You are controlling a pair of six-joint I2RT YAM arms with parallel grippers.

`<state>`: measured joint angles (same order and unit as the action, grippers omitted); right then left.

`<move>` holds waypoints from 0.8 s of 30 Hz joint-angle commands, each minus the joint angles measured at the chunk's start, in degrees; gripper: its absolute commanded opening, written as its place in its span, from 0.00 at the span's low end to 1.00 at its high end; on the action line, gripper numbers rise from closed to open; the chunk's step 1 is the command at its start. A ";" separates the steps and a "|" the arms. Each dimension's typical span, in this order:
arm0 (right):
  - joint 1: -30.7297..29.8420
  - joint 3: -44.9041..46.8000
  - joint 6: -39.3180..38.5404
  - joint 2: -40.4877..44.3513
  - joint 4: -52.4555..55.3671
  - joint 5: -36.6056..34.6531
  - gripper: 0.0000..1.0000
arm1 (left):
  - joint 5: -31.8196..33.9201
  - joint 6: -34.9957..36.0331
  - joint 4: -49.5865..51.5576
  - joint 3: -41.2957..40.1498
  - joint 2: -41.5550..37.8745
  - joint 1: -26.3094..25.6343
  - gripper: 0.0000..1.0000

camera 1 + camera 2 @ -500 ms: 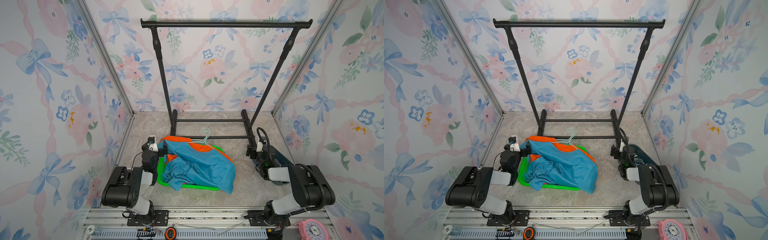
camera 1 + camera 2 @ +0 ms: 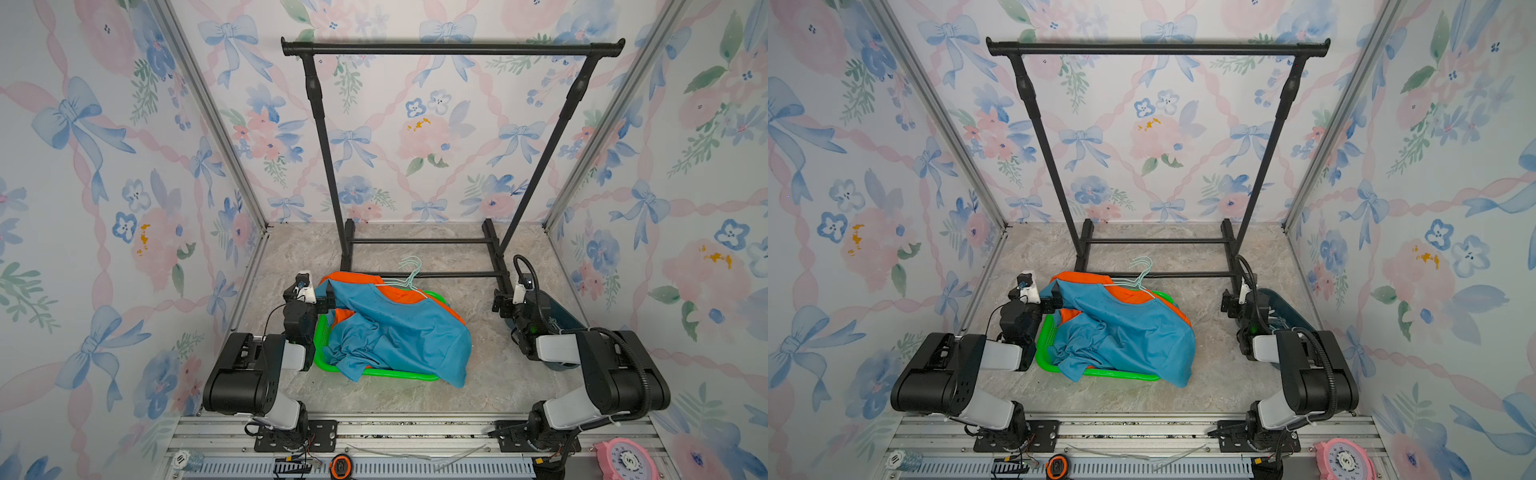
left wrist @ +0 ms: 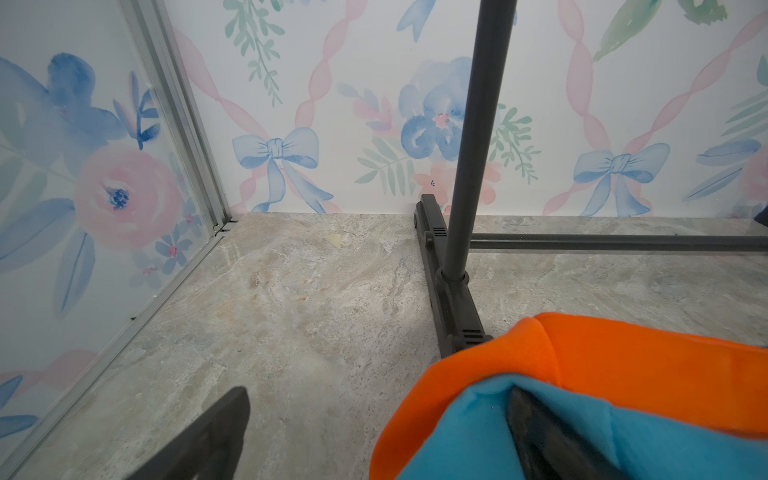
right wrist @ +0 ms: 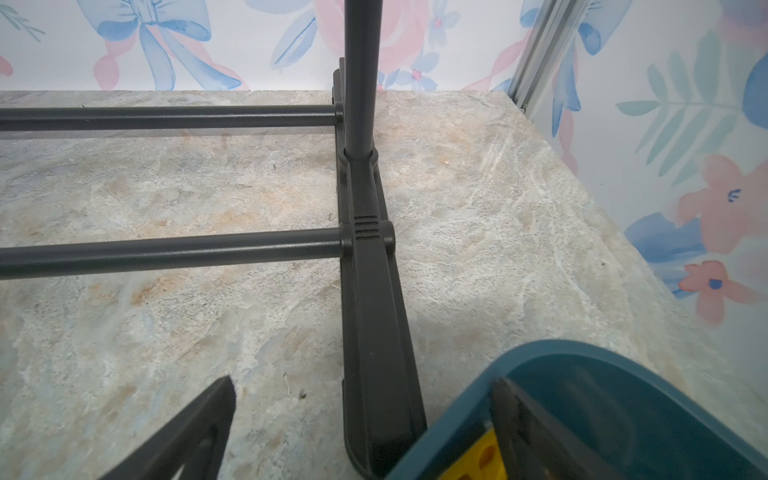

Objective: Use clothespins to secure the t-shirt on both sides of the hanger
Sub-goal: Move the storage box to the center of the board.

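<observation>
The left claw [image 2: 309, 298] is wide open, and the soft, floppy t-shirt [image 2: 399, 328] lies right against one finger. The right claw [image 2: 516, 300] is wide open too, just over the blue tub [image 4: 623, 382] of clothespins [image 4: 484, 457]. They look light and springy, so pinch one by its tail end.

T-shirts [image 2: 399, 332], blue and orange; basket [image 2: 395, 375], bright green; hangers [image 2: 413, 272], mint; rack [image 2: 453, 49], black; bin [image 4: 623, 374], teal; floor [image 2: 415, 399], beige marble; walls [image 2: 124, 166], pink-blue floral bows; my arms [image 2: 241, 374], black-white
</observation>
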<state>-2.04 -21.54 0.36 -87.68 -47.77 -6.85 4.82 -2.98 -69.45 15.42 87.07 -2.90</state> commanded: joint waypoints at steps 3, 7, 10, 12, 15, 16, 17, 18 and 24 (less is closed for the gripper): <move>-0.72 -1.40 -0.65 -0.48 -1.78 0.33 0.96 | 0.46 1.88 4.58 -0.35 1.68 0.76 0.98; -0.77 -1.40 -0.64 -0.46 -1.80 0.35 0.96 | 0.00 1.67 4.58 -0.30 1.69 1.03 0.98; -0.76 -1.40 -0.68 -0.43 -1.80 0.35 0.96 | -0.22 1.58 4.77 -0.21 1.62 1.16 0.98; -1.01 -2.07 -0.52 0.00 -1.04 -0.62 0.96 | 0.17 1.54 4.75 -0.22 1.59 1.07 0.98; -2.60 -10.09 -0.20 5.73 19.04 -5.71 0.96 | 7.44 -1.85 13.73 3.19 -2.11 1.40 0.98; -2.63 -13.16 1.20 6.88 25.83 -7.24 0.96 | 9.33 -2.84 19.76 5.47 -4.03 1.58 0.98; -2.34 -16.68 3.63 8.06 31.92 -8.38 0.96 | 10.40 -3.31 23.62 7.20 -5.79 1.82 0.98; -1.95 -18.96 5.86 9.03 36.34 -8.36 0.97 | 10.85 -3.68 25.61 8.24 -7.47 1.84 0.98; 1.25 -32.53 18.11 12.94 63.67 -7.22 0.85 | 8.99 -12.17 42.78 16.80 -18.62 1.32 0.97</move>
<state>-2.31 -51.22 11.03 -75.99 -4.49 -13.41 13.08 -9.58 -39.53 27.83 71.61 -1.19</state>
